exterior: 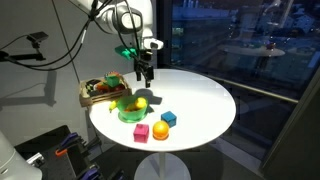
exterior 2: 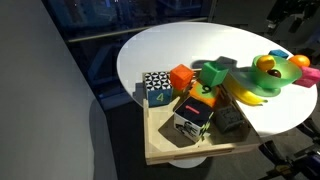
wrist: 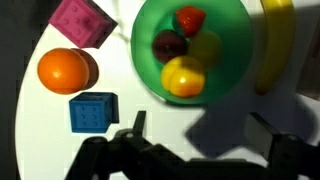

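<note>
Green bowl (wrist: 142, 40), upright, round, mouth upward

dim room, soft blur, hard shadows

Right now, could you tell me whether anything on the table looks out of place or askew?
The wooden tray of blocks sits at the table edge and seems to overhang it, its blocks jumbled and tilted. Otherwise nothing looks spilled: some fruit lies inside the green bowl, near the open gripper, and some on the table.
</note>
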Controlling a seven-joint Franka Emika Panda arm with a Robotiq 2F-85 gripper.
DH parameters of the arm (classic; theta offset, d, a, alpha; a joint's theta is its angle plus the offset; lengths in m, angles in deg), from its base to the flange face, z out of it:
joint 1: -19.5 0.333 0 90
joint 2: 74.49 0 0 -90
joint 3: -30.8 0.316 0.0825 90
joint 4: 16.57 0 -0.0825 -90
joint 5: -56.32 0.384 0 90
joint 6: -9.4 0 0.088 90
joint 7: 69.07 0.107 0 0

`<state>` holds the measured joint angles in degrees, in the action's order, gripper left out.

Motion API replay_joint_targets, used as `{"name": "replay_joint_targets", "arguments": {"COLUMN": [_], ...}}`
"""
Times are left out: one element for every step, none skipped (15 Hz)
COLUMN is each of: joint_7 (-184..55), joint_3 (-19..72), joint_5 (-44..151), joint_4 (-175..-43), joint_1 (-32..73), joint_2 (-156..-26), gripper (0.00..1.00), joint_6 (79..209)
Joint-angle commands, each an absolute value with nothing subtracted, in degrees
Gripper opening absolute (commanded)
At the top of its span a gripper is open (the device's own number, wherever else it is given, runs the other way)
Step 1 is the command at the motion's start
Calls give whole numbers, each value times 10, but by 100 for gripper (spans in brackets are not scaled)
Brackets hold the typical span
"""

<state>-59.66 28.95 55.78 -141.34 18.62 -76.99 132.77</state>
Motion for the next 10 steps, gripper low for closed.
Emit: {"name": "replay_joint_targets", "arguments": {"joint_7": [-628, -636, -645, -654, -665, -673, -680, -682, -685, -683], "joint_3": [270, 264, 260, 255, 252, 248, 246, 242, 240, 237], "joint_5": [552, 550, 551, 550, 548, 544, 539, 532, 522, 512], "joint_4": [-1388, -1389, -1390, -1391, -1395, -1399, -1400, -1402, -1404, -1406], "joint_1": [163, 157, 152, 148, 144, 140, 138, 135, 134, 132], "joint_2": [-780, -781, -782, -783, -784, -787, -789, -793, -797, -801], "gripper": [100, 100, 100, 100, 100, 100, 100, 100, 100, 100], "joint_6": [1300, 1300, 1302, 1304, 1312, 1319, 1323, 1327, 1332, 1339]}}
